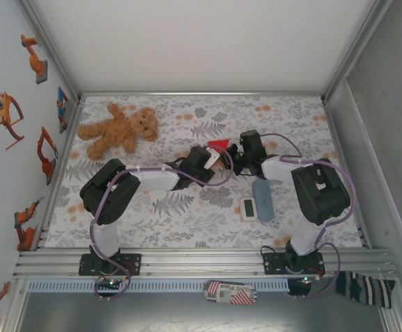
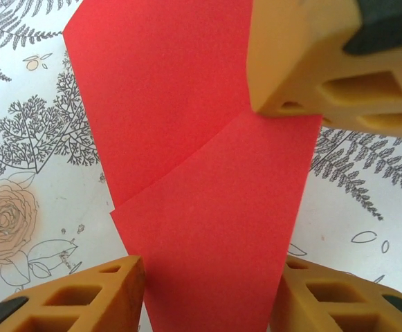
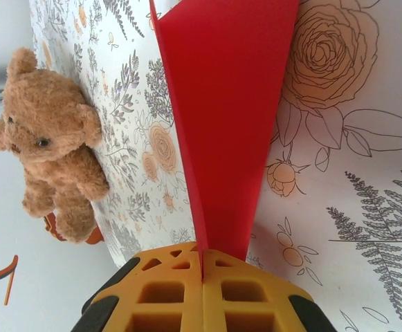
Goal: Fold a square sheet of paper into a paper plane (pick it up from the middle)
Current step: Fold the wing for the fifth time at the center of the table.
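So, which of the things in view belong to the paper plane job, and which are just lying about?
Part of the job:
- red paper, partly folded
- right tool, shut on the paper's narrow end
- left tool, fingers either side of the paper

Just lying about:
- teddy bear
- white timer
- grey-blue block

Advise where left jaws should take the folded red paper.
Likely best: pinch the red paper at its narrow end, close beside the right gripper, which is shut on the narrow tip. It's thin, flat, so close on faces, not edges.
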Motion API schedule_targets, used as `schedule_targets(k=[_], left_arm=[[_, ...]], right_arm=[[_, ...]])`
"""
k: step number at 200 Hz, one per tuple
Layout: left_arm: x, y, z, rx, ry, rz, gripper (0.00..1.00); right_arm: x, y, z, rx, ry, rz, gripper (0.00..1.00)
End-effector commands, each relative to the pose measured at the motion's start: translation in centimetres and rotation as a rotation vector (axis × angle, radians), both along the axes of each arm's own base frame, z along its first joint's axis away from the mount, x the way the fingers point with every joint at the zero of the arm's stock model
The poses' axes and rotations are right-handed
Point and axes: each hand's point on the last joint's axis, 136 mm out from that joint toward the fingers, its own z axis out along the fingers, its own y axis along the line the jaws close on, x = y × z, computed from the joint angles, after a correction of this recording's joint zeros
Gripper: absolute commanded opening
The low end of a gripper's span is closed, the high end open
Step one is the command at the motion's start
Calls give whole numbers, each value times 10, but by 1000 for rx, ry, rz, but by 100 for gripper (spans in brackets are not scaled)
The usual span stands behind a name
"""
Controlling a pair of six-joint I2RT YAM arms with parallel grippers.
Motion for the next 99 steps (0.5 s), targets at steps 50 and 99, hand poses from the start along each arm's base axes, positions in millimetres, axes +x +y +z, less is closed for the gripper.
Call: schedule_targets(k=[50,99], left_arm=[[-1,-12,11,3,-71,-44,43],[-1,-11,8,9,-68,-45,29]], right_arm=[[-5,-5,-15,-12,55,-7,1],[-7,-6,-17,-17,64,-8,2]])
